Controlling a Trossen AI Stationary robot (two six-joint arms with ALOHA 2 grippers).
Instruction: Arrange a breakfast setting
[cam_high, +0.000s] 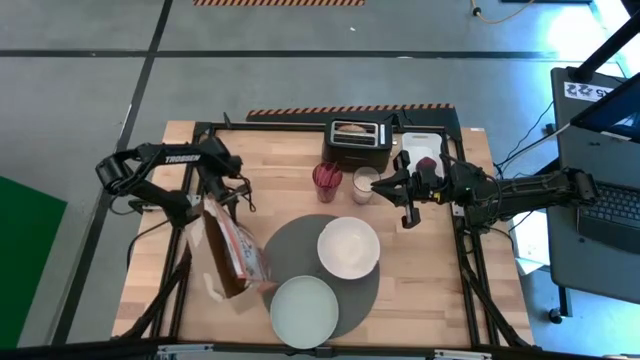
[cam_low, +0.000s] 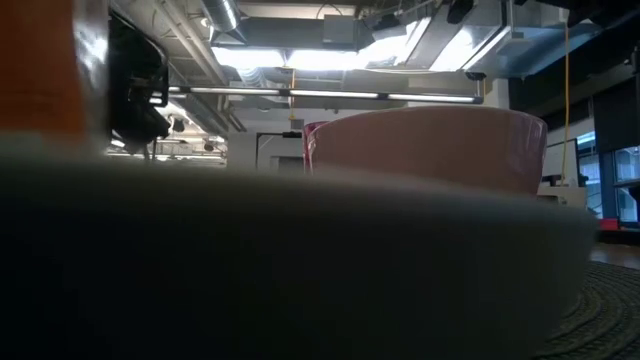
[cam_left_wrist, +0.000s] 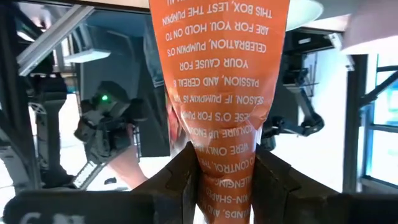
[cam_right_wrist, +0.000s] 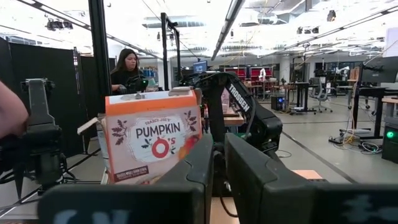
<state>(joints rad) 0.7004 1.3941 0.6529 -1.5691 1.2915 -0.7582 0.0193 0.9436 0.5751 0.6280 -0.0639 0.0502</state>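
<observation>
The white bowl (cam_high: 348, 246) is seen on the dark-grey placemat (cam_high: 300, 252) at the middle of the tabletop (cam_high: 440, 290), with the mint-green plate (cam_high: 304, 311) just beside it, overlapping the mat's near edge. A cereal box (cam_high: 231, 250) is clamped upright between the left fingers (cam_left_wrist: 180, 177) and held left of the bowl, so a pour would be carried rightward. The right gripper (cam_high: 405, 190), fingers nearly together and empty, is parked beyond the bowl.

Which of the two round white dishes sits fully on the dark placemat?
The white bowl; the pale plate hangs over the placemat at its front edge.
</observation>
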